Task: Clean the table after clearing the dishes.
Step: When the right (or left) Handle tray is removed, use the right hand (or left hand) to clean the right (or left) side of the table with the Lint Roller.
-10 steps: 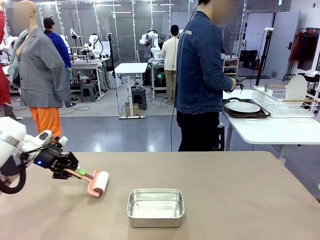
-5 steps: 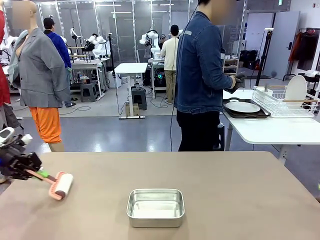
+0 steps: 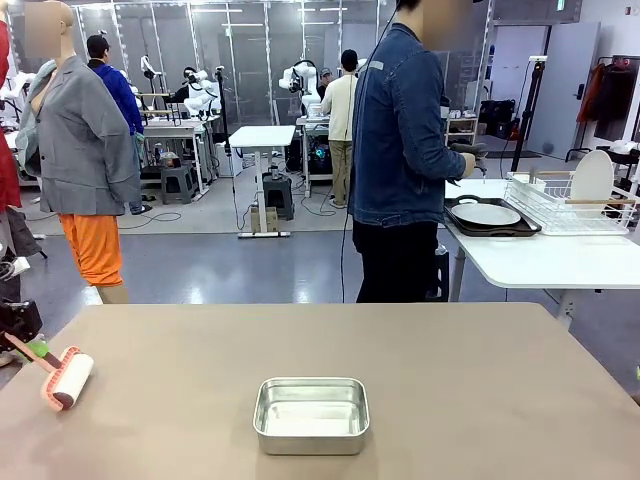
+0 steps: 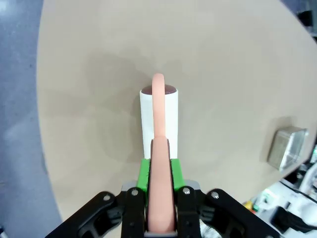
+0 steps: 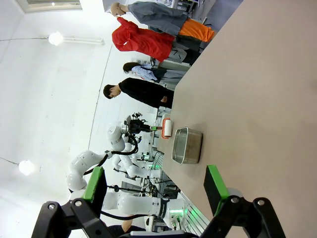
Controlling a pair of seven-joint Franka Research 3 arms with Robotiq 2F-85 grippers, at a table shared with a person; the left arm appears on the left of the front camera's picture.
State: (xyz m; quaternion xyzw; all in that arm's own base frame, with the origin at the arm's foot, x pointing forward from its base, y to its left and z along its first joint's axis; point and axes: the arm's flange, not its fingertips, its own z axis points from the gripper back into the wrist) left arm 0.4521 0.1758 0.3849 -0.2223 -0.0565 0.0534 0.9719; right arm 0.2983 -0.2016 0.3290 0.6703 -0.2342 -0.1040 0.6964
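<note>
Pink lint roller (image 4: 158,139), unlabelled, left hand (image 4: 159,210) clamping it

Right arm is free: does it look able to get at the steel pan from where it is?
Probably yes. The right gripper is open and empty, and in its wrist view only bare table lies between it and the steel pan. The lint roller sits off at the table's left edge.

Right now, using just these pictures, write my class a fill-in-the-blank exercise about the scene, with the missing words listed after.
1. The left gripper is shut on the handle of a lint ____.
2. The steel pan sits on the ____ table.
3. The right gripper has its jaws ____.
4. The plate lies on a dark ____ on the white table.

Missing words: roller; beige; open; tray
</note>
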